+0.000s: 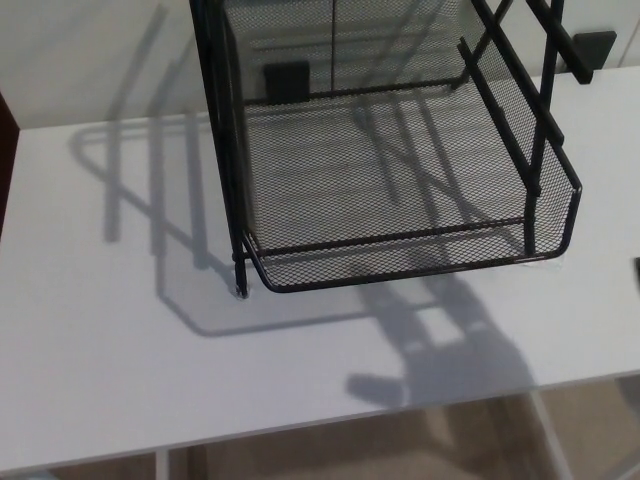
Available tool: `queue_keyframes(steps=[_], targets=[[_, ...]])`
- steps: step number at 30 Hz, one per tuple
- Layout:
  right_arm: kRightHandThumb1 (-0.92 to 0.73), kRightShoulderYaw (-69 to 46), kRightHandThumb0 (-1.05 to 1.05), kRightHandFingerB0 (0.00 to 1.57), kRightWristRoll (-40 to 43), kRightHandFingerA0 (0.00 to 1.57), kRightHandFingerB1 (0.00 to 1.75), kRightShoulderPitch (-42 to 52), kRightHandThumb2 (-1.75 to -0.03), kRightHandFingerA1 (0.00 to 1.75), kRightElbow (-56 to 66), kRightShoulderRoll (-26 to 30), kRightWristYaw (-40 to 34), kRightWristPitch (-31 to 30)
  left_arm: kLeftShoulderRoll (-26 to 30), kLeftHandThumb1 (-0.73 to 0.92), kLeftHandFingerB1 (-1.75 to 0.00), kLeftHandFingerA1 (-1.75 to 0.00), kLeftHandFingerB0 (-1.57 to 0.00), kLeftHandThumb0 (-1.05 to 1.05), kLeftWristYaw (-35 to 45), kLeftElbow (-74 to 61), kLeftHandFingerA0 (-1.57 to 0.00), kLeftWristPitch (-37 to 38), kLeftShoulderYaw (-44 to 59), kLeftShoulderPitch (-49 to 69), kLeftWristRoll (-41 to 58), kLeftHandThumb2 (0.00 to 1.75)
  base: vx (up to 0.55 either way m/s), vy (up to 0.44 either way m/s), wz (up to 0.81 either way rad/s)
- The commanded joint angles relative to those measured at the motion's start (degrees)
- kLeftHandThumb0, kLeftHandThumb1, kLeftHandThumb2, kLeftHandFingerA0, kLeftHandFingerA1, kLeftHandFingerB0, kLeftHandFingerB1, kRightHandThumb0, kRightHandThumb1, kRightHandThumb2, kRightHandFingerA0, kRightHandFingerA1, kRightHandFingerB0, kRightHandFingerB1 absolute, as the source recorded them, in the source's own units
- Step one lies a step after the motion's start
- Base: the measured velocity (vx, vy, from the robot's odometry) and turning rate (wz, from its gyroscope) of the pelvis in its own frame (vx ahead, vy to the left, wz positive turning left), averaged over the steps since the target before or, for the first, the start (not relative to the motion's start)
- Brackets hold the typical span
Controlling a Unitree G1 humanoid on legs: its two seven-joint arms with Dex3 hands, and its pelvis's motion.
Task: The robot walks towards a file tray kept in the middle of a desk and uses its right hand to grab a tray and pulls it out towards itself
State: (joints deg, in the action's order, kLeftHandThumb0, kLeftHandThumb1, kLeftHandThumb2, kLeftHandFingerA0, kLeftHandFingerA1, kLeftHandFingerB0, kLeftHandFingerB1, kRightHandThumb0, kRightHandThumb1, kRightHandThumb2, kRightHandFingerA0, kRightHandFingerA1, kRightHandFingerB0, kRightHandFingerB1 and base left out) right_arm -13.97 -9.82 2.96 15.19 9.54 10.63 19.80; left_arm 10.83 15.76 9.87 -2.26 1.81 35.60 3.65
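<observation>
You are looking down at a black wire-mesh file tray sitting on a white surface. The tray sticks out from its black frame toward you, and its rounded front edge sits near the middle of the view. One thin frame leg touches the surface just beside the tray's front left corner. You can see through the mesh to the white top below. Dark shadows of the frame fall to the left, and a hand-shaped shadow lies on the surface below the tray. Neither robot hand shows, so you cannot tell how open they are or whether they hold anything. Brown floor shows at the bottom.
</observation>
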Motion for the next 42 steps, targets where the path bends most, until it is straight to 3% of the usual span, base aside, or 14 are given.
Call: queue_keyframes(steps=[1,8,22,27,28,29,30,31,32,33,42], targets=[[-0.60,21.56,-1.05,0.00,-44.25,0.00,0.34,-12.67,-1.02,0.34,-0.42,5.98,4.14,-7.92,1.65,0.66,-0.44,-0.61,-0.27,-0.44,-0.20,1.68,-0.32,2.88,1.58,-0.49,-0.43,0.59,0.00,0.000,0.00],[-0.57,28.32,-1.00,0.00,-50.43,0.00,0.39,-16.17,-1.03,0.42,-7.00,5.04,3.92,-15.49,2.49,0.67,-0.41,-0.57,-0.26,-0.43,-0.33,-0.48,-0.32,0.66,0.78,-0.47,-1.62,0.59,0.00,0.000,0.00],[-0.55,31.66,-0.99,0.00,-58.59,0.00,0.38,-14.53,-1.05,0.42,-4.09,5.79,0.63,-20.67,3.34,0.67,-0.41,-0.60,-0.25,-0.46,0.41,-0.25,-0.33,1.42,0.17,-0.48,-2.33,0.60,0.00,0.000,0.00],[-0.56,33.35,-1.04,0.00,-65.29,0.00,0.36,-14.39,-1.08,0.41,-3.71,7.29,-1.50,-22.56,3.19,0.67,-0.42,-0.60,-0.27,-0.44,0.24,1.31,-0.34,2.27,0.21,-1.05,-2.41,0.59,0.00,0.000,0.00],[-0.61,33.47,-1.05,0.00,-65.31,0.00,0.00,-14.39,-0.60,0.00,-3.76,7.29,-1.93,-22.68,3.16,0.67,-0.42,-0.59,-0.27,-0.45,0.39,1.93,-0.33,2.71,0.30,-1.22,-2.24,0.59,0.00,0.000,0.00],[-0.57,33.65,-1.05,0.00,-65.43,0.00,0.00,-14.40,-0.71,0.00,-3.69,7.25,-2.00,-22.90,2.99,0.67,-0.42,-0.59,-0.27,-0.44,0.43,1.05,-0.33,1.90,0.39,-0.90,-1.91,0.59,0.00,0.000,0.00],[-0.57,33.78,-1.05,0.00,-65.52,0.00,0.00,-14.42,-0.71,0.00,-3.65,7.25,-1.97,-23.08,2.92,0.67,-0.42,-0.59,-0.27,-0.44,0.42,0.55,-0.33,1.48,0.41,-0.74,-1.80,0.59,0.00,0.000,0.00],[-0.53,34.08,-1.02,0.00,-66.05,0.00,0.39,-14.51,-1.06,0.45,-3.60,7.26,-1.92,-23.40,2.99,0.67,-0.41,-0.58,-0.26,-0.44,0.58,0.50,-0.32,1.28,0.41,-0.76,-1.71,0.59,0.00,0.000,0.00],[-0.57,34.69,-1.02,0.00,-67.53,0.00,0.00,-14.71,-0.70,0.00,-3.57,7.30,-1.73,-23.98,3.17,0.67,-0.41,-0.59,-0.27,-0.45,0.61,0.38,-0.34,1.39,0.29,-0.69,-1.95,0.60,0.00,0.000,0.00],[-0.54,35.19,-1.05,0.00,-68.75,0.00,0.40,-14.88,-1.07,0.46,-3.58,7.43,-1.64,-24.34,3.30,0.67,-0.41,-0.59,-0.27,-0.45,0.62,0.26,-0.34,1.41,0.27,-0.66,-2.06,0.59,0.00,0.000,0.00],[-0.52,40.57,-1.05,0.00,-77.58,0.00,0.41,-17.64,-1.07,0.49,-7.67,6.29,-1.26,-29.75,3.66,0.66,-0.41,-0.60,-0.27,-0.44,0.21,-2.45,-0.36,-0.27,-0.11,-0.19,-2.78,0.59,0.00,0.000,0.00]])
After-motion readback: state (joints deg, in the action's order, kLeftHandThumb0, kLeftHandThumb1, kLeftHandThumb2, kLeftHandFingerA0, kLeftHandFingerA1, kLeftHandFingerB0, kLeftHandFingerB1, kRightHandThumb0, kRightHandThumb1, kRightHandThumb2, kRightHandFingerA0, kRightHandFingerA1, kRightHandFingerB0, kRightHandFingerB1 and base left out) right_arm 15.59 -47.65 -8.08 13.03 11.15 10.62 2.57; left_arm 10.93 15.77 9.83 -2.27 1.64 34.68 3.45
